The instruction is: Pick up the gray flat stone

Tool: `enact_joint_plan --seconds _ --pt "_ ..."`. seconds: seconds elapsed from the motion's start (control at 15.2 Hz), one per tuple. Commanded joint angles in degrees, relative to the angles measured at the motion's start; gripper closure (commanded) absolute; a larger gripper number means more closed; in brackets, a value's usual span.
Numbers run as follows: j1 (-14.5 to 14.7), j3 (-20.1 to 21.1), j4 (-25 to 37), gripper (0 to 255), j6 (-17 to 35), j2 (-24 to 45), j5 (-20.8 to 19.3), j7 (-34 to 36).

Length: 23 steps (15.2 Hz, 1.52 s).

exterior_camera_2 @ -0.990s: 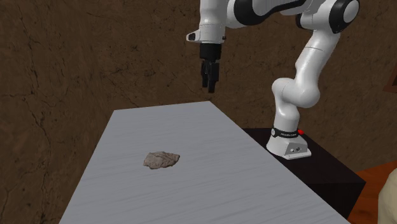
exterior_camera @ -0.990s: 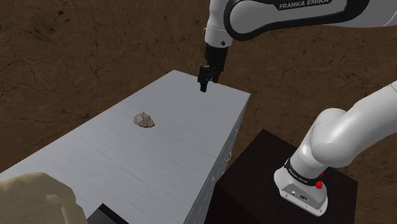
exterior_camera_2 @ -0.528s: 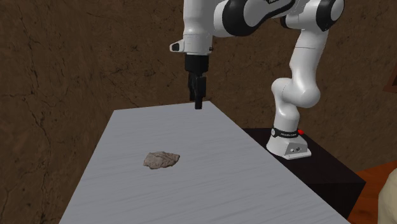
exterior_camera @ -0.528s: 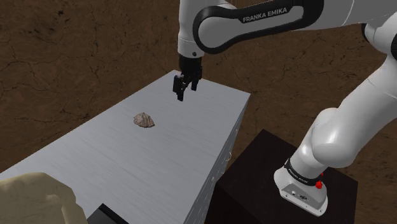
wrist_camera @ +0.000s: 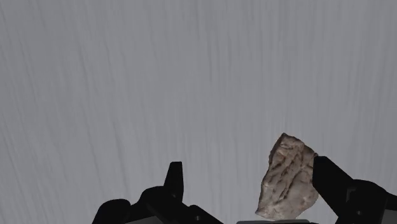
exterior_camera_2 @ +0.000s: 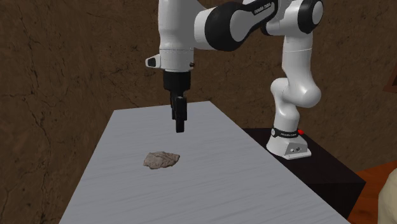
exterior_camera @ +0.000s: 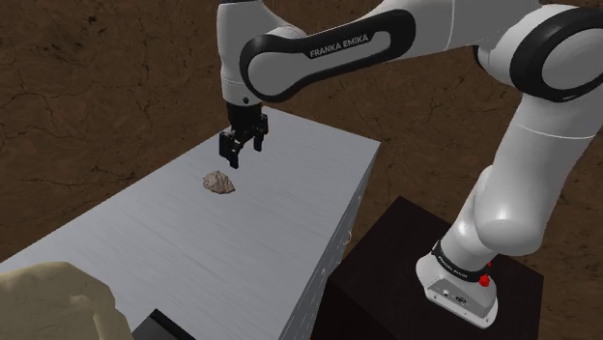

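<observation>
Gripper [exterior_camera: 237, 157], fingers spread and empty, hovered over the grey table [exterior_camera: 193, 241]. The flat brownish-grey stone [exterior_camera: 219, 183] lay on the tabletop just below it, toward the shoulder view's left. In the wrist view the stone sat off-centre, near one finger, its long axis crossing the closing line; its thickness was hard to judge.

- My arm [exterior_camera: 517, 188] has white shells and dark joints.
- I read white "FRANKA EMIKA" lettering [exterior_camera: 343, 43] on one dark link.
- My tool [exterior_camera: 235, 159] is all black.
- A red dot [exterior_camera: 484, 281] marks the base [exterior_camera: 454, 290].

Long grey table [exterior_camera: 193, 241], streaked top; brown cracked wall [exterior_camera_2: 57, 57] behind (earth-like texture); tan rounded shape [exterior_camera: 48, 301] nearby.
</observation>
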Motion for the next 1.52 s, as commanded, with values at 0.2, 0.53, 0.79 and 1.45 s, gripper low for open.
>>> enact_joint_plan --seconds 0.2,0.53,0.79,1.45 --pt "3.94 0.77 12.34 0 -1.73 11.69 -4.49 3.99" --pt "5.28 0.56 14.60 0 -0.46 15.52 -5.84 4.95" --pt "5.28 0.35 12.31 0 2.64 16.40 -6.26 5.23" --pt "5.21 0.37 12.01 255 2.72 16.15 -6.19 5.21"
